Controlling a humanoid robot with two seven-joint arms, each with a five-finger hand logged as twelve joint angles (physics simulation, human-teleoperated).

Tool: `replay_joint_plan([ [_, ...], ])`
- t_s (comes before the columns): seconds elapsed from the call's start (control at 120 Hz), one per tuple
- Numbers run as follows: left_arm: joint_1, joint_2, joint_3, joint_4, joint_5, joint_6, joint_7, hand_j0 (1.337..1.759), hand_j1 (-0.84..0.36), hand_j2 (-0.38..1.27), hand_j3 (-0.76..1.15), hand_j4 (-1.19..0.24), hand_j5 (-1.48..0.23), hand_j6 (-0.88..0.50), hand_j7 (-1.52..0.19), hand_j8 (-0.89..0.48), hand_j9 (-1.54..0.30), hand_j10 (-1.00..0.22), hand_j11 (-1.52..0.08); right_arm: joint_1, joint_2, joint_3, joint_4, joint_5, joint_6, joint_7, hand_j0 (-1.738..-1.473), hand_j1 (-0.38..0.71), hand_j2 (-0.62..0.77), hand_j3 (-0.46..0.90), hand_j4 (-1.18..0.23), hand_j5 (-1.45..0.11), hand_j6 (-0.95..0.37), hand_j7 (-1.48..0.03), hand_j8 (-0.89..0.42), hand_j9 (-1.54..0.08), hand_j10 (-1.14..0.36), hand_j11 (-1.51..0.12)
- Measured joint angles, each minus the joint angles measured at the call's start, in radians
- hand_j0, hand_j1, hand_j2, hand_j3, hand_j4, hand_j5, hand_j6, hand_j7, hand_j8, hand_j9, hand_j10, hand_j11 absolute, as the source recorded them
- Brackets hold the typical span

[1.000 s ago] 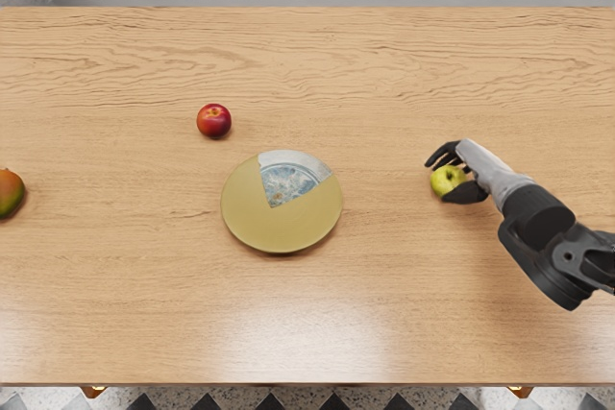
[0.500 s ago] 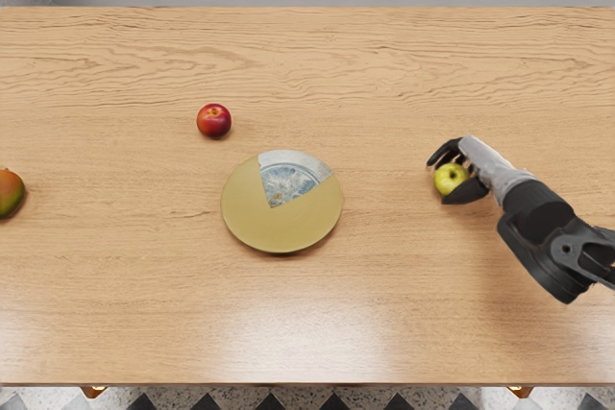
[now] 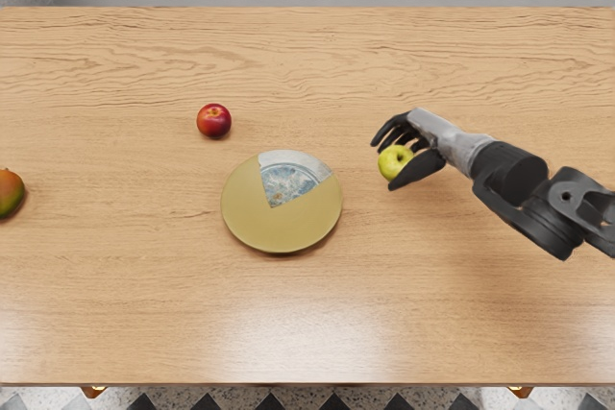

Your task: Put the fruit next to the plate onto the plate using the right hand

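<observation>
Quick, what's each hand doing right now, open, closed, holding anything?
Right hand: closed on the green apple, to the right of the plate.
Left hand: not in view, so it cannot be told.

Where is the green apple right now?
In the head view, the green apple is gripped in the right hand, just right of the plate and not yet over it.

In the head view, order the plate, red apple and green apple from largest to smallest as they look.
1. plate
2-3. red apple and green apple: nearly alike; the right hand hides part of the green one, so unranked.
</observation>
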Motion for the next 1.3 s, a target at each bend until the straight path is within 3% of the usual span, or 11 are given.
replay_joint_plan([
  [0.492, 0.000, 0.000, 0.000, 0.000, 0.000, 0.000, 0.000, 1.658, 0.06, 0.05, 0.00, -0.24, -0.32, -0.24, -0.32, -0.24, -0.32, -0.24, -0.32, 0.015, 0.188, 0.067, 0.032, 0.023, 0.093, -0.011, -1.658, 0.24, 0.29, 0.00, -0.61, -0.83, -0.57, -0.81, -0.45, -0.83, -0.59, -0.82],
  [0.792, 0.000, 0.000, 0.000, 0.000, 0.000, 0.000, 0.000, 1.658, 0.06, 0.05, 0.00, -0.24, -0.32, -0.24, -0.32, -0.24, -0.32, -0.24, -0.32, 0.020, 0.329, 0.020, -0.059, -0.025, 0.094, -0.010, -1.658, 0.24, 0.30, 0.00, -0.63, -0.85, -0.56, -0.83, -0.45, -0.86, -0.59, -0.85],
  [1.067, 0.000, 0.000, 0.000, 0.000, 0.000, 0.000, 0.000, 1.658, 0.06, 0.05, 0.00, -0.24, -0.32, -0.24, -0.32, -0.24, -0.32, -0.24, -0.32, 0.031, 0.376, -0.017, -0.108, -0.067, 0.096, -0.009, -1.656, 0.21, 0.24, 0.00, -0.63, -0.84, -0.58, -0.83, -0.46, -0.85, -0.59, -0.86],
  [1.3, 0.000, 0.000, 0.000, 0.000, 0.000, 0.000, 0.000, 1.658, 0.06, 0.05, 0.00, -0.24, -0.32, -0.24, -0.32, -0.24, -0.32, -0.24, -0.32, 0.054, 0.381, -0.037, -0.122, -0.067, 0.100, -0.010, -1.657, 0.17, 0.07, 0.00, -0.50, -0.66, -0.49, -0.65, -0.43, -0.66, -0.50, -0.66],
])
